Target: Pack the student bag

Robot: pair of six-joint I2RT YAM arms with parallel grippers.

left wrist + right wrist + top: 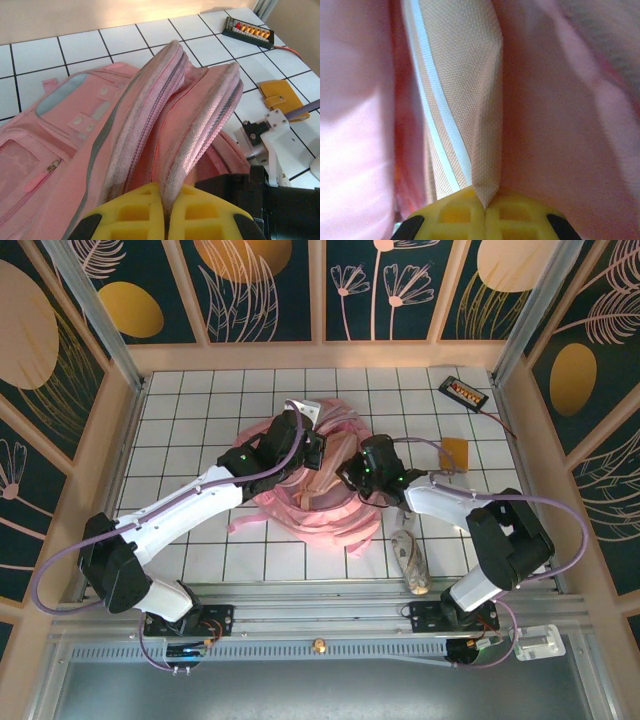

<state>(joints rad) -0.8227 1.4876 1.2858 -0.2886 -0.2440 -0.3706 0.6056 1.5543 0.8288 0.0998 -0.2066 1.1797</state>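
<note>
The student bag (300, 502) lies in the middle of the table (200, 400), its straps trailing toward the near edge. The left hand (164, 202) grips a raised fold on the bag's far part. The right hand (485, 200) grips a peach pencil case inside the bag's opening. A small device (463, 391) lies at the far right corner, a wallet (455, 453) just before it near the right edge, and a pouch (410, 560) by the near edge, right of the bag.

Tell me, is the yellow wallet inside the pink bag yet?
No, the yellow wallet lies out on the tiled table, to the right of the student bag.
</note>
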